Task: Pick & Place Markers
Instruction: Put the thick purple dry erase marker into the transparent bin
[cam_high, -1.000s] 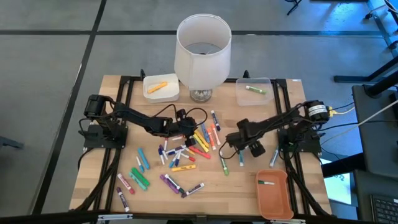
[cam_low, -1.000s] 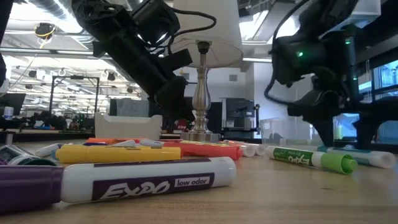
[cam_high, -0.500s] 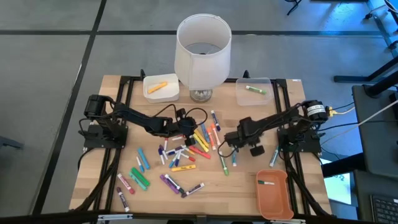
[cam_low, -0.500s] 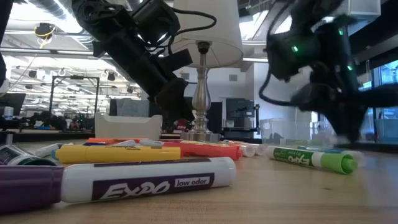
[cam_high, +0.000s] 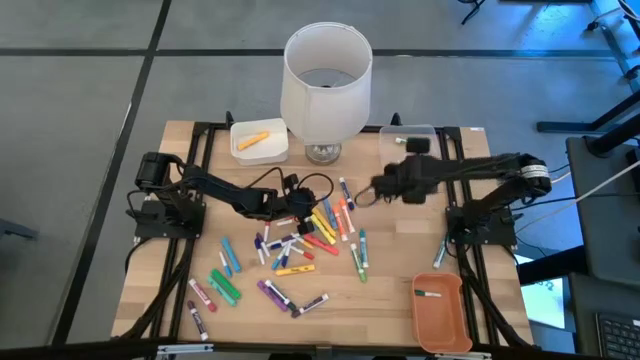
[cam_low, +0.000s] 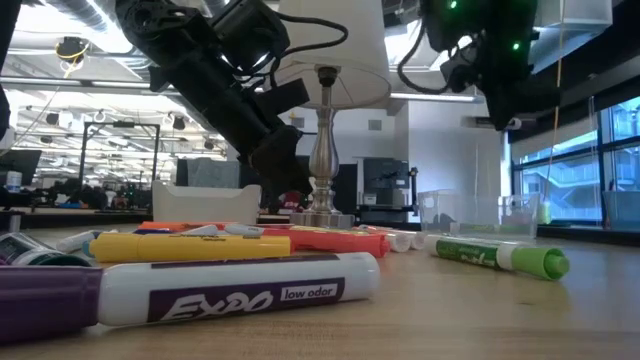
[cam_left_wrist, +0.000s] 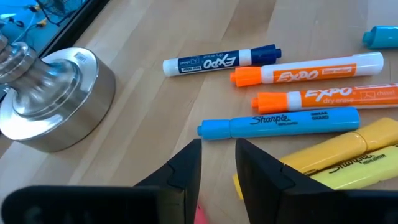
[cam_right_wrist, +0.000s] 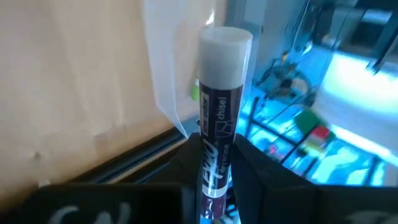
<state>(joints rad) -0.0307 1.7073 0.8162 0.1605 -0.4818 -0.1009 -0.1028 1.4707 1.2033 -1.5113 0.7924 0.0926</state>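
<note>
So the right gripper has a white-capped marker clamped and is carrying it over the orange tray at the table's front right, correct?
Not quite. The right gripper does hold the white-capped marker clamped between its fingers, but it is not over the orange tray. The high view shows it beside the clear plastic bin at the back of the table, near the lamp; the right wrist view shows that bin's wall close ahead.

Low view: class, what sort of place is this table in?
Probably an open-plan lab or workshop: ceiling ducts, rows of workstations behind, and tall windows. Expo markers lie on the wooden table by a lamp.
</note>
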